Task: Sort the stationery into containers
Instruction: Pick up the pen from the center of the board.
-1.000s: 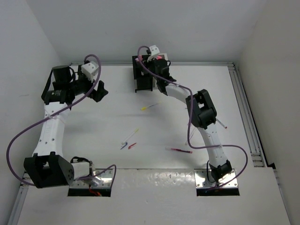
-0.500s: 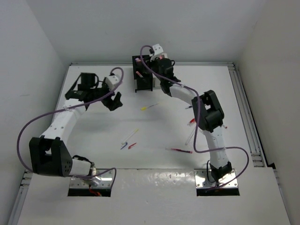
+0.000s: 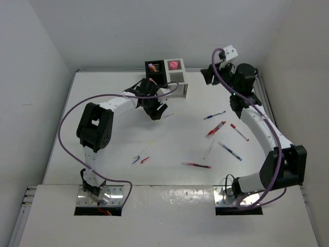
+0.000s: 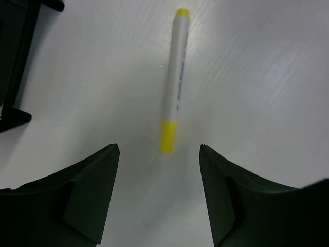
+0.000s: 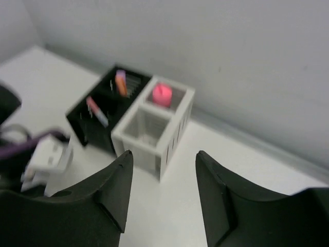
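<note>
Left pincer (image 4: 158, 148): apart, yellow-capped white marker (image 4: 176, 77) lying between the tips, just in front of the pen holder (image 3: 177, 88).
Right pincer (image 5: 163, 154): apart, empty, right of the pen holder.

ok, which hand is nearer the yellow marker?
Left. The left hand hovers open right over the marker, which lies just ahead of it. The right hand is far off at the back right, beyond the holders.

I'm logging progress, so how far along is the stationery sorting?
Done: a pink piece sits in the white holder and two items stand in the black holder. In hand: nothing; the left gripper is open over a yellow-capped marker, the right gripper open and empty. Left: that marker plus several pens on the table, such as a red pen.
</note>
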Controlling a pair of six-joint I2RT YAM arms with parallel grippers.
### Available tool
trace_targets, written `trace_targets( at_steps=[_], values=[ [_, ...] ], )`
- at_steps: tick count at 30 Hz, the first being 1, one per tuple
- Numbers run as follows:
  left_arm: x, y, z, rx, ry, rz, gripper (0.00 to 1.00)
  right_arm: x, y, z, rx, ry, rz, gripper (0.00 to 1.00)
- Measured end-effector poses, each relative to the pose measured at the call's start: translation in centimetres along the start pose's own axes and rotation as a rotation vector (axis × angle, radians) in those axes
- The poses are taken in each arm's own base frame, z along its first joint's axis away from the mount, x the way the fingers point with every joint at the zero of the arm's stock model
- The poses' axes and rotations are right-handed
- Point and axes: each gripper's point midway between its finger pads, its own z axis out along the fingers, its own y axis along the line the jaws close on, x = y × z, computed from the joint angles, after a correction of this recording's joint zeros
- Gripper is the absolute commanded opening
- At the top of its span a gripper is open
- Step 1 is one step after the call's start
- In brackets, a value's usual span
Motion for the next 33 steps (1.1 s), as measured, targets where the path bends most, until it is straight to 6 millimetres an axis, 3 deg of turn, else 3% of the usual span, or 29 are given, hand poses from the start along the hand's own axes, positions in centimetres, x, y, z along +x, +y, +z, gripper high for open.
trace_targets(
  at_steps=[5,8,11,14,15,21,25,29,33],
  values=[
    [-0.1,1.5,2.7,-0.06,0.049,0.006,0.62,8.0,1.1,-4.4,-0.06,0.228,-0.025,0.52],
    [0.3,1.4,4.0,-0.073,0.092,0.015,0.58,10.4,1.9,-6.1,-0.097,0.303,-0.038,0.52],
    [0.9,1.2,4.9,-0.069,0.124,0.025,0.54,10.3,2.3,-6.6,-0.119,0.31,-0.059,0.52],
    [1.1,1.1,4.9,-0.066,0.135,0.042,0.4,9.4,2.5,-6.8,-0.133,0.287,-0.085,0.52],
    [1.1,1.1,4.9,-0.064,0.138,0.044,0.4,9.3,2.5,-6.9,-0.136,0.282,-0.091,0.52],
    [1.3,0.5,4.9,-0.032,0.151,0.043,0.05,8.9,2.7,-6.9,-0.162,0.268,-0.161,0.52],
    [1.3,-0.4,4.7,0.013,0.125,-0.019,0.0,8.9,3.6,-7.5,-0.209,0.258,-0.251,0.52],
    [1.4,-4.2,2.9,0.161,0.086,-0.186,0.0,10.1,7.2,-8.8,-0.353,0.236,-0.462,0.54],
    [-0.9,-7.8,-0.5,0.276,-0.02,-0.34,0.0,13.3,11.8,-10.4,-0.551,0.213,-0.683,0.64]
  ],
)
